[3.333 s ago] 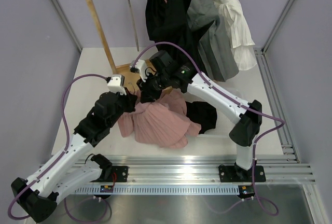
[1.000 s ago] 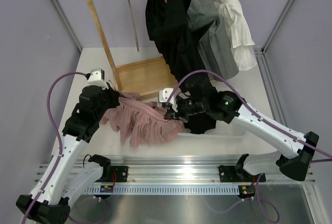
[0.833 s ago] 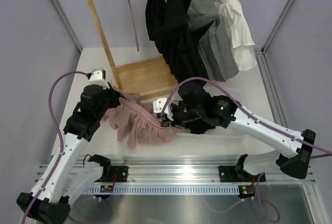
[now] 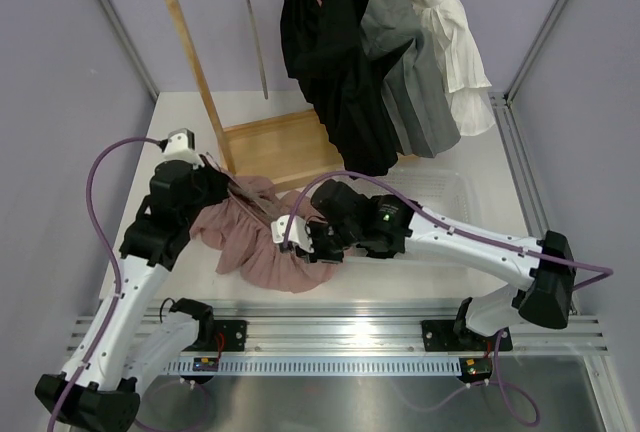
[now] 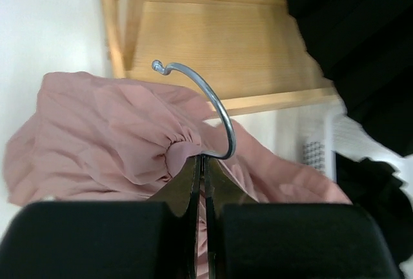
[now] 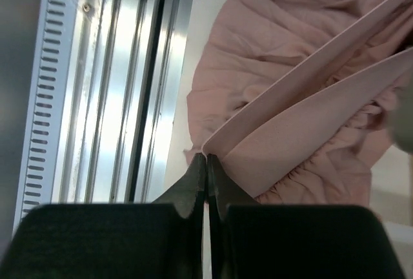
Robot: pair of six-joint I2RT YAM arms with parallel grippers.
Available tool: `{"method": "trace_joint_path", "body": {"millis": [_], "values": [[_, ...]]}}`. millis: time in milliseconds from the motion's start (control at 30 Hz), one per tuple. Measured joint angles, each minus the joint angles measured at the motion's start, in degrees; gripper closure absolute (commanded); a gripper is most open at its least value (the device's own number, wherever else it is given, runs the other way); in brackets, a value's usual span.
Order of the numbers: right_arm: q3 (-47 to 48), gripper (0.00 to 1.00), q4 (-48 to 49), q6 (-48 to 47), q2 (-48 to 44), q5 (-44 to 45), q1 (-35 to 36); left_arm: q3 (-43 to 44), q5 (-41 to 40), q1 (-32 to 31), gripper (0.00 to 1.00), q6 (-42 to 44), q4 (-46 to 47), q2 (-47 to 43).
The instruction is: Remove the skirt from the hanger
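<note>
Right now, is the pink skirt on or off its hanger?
On, it seems: the skirt bunches around the base of the hanger hook, where the left gripper is shut. Most of the rest of the hanger is hidden.

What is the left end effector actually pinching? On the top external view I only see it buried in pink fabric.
Observer: The left wrist view shows the left end effector shut at the base of the metal hanger hook, with the pink skirt bunched around it.
Operator: And the right one?
Observer: The right wrist view shows the right end effector shut on the folded corner of a flat pale pink band of the skirt.
</note>
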Motion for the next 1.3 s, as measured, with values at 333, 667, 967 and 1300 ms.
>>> {"method": "trace_joint_path", "body": {"millis": [333, 667, 967, 1300], "values": [[-3.2, 0.95, 7.1, 6.4, 1.5, -8.3, -14.0, 0.4, 8.7, 2.2, 1.00, -10.3, 1.7, -3.8], [-3.2, 0.85, 12.3, 9.5, -0.9, -21.1, -16.3, -1.0, 14.3, 2.6, 1.00, -18.0, 5.5, -7.9], [-3.2, 0.30, 9.8, 6.7, -2.8, -20.8, -16.3, -5.0, 12.4, 2.6, 1.00, -21.6, 8.7, -8.0], [10.4, 0.00, -5.5, 0.3, -8.0, -14.4, -16.5, -8.8, 14.2, 2.6, 1.00, -28.0, 17.2, -2.0]]}}
